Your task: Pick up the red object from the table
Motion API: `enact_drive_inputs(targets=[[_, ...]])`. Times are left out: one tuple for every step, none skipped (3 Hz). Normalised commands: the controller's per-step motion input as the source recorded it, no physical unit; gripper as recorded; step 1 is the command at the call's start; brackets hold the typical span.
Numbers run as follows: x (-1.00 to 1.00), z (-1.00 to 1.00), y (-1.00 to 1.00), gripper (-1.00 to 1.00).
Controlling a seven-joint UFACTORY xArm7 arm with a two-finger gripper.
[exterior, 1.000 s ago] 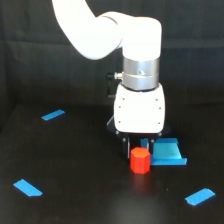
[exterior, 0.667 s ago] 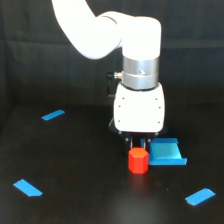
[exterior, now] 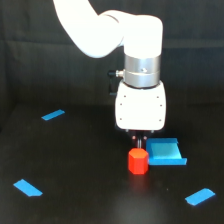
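Dim, low-contrast scene with soft focus throughout — edges look slightly blurred. The black table (exterior: 65, 200) swallows shadows, while the white arm (exterior: 110, 30) appears bright, evenly lit, washed out to plain white.

arm over red object (exterior: 137, 161) | jaws just above it, state unclear | blue patch behind red object, exterior view's right

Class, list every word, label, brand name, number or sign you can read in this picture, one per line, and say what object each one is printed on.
None: no text can be read in the exterior view.
The white arm housing shows no logo or number.
The red object, the blue patch and the blue tape strips on the table are plain, without markings.
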Motion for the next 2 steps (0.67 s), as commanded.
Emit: enact_drive_inputs(targets=[[0.05, 0.39, 0.05, -0.68], [0.1, 0.42, 0.08, -0.53]])
